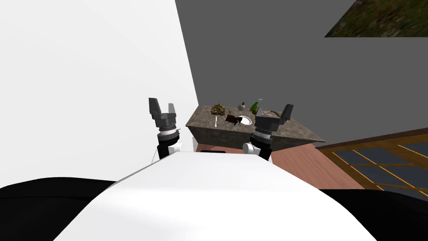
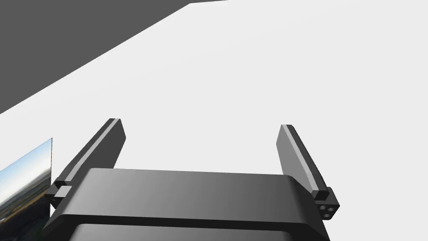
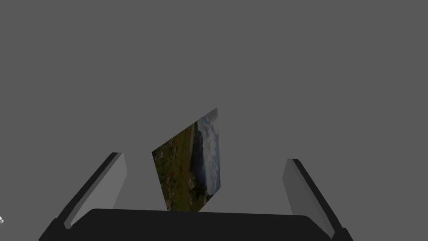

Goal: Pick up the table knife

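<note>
Table knife [image 1: 215, 121]: one, on counter [image 1: 292, 129]; left pincer [image 1: 162, 105], right pincer [image 1: 273, 113], both spread wide.

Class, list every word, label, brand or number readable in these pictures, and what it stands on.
No readable text anywhere.
The green bottle on the counter is too small to show any label; the white table knife and wall picture show no lettering.

Grey walls [image 1: 271, 54], perhaps stone-topped counter [image 1: 221, 136]

White table knife [image 1: 215, 121], flat on countertop [image 1: 299, 129]
</note>
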